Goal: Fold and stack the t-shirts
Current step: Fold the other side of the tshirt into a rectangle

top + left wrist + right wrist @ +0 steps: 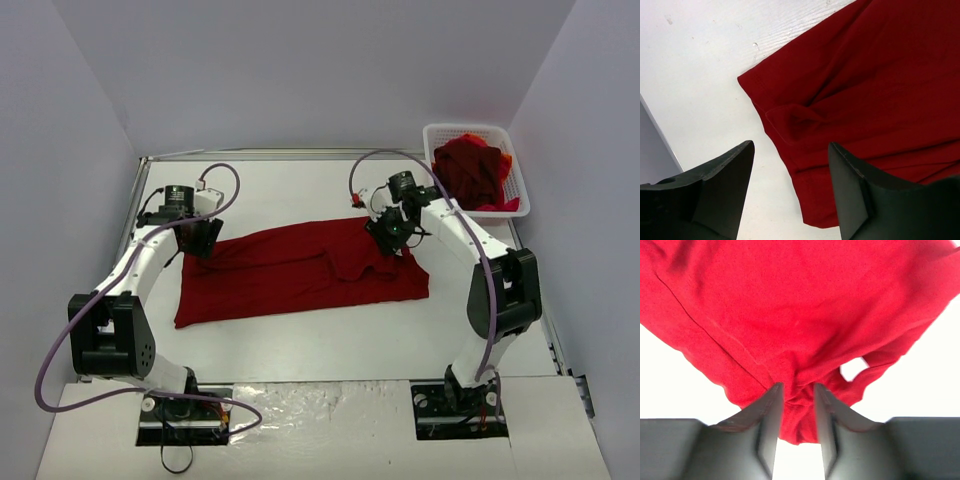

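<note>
Dark red t-shirt (300,275) lies spread mid-surface (300,190), rumpled at its far right. Left tool (790,146) is wide, hovering over the shirt's far left corner. Right tool (796,387) is narrow, with cloth bunched between the fingers; clamped or loose, cannot tell. White mesh basket (470,129) sits far right, apart from the shirt, holding heaped shirts (475,172); count unclear. Top view hides the right fingertips.
</note>
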You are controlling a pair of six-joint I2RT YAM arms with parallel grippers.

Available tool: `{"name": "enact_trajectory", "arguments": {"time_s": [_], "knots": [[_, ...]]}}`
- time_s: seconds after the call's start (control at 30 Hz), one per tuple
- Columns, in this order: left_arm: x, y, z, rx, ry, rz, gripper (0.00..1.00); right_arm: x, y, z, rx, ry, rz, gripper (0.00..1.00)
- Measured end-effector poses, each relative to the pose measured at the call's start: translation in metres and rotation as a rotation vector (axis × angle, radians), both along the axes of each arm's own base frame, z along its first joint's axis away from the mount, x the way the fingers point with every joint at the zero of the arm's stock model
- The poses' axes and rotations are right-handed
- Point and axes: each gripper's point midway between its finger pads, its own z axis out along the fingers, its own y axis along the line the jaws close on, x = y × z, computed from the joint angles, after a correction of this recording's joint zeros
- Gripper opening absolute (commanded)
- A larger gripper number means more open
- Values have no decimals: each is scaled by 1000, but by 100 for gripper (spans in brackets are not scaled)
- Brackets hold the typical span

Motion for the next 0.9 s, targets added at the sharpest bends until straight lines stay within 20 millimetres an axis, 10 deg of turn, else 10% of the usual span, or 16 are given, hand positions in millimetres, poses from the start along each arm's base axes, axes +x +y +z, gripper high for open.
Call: {"name": "enact_trajectory", "arguments": {"time_s": [0.17,0.3,0.67,0.9], "knots": [[0,-1,0,5,1,-13,36,26,11,46,60,-118,2,0],[2,-1,-6,18,16,-33,33,40,15,55,66,-140,0,0],[15,14,-40,123,84,-69,41,64,10,-51,-17,84,-32,0],[22,19,-37,158,57,-79,43,89,-4,-49,-3,59,-79,0]]}}
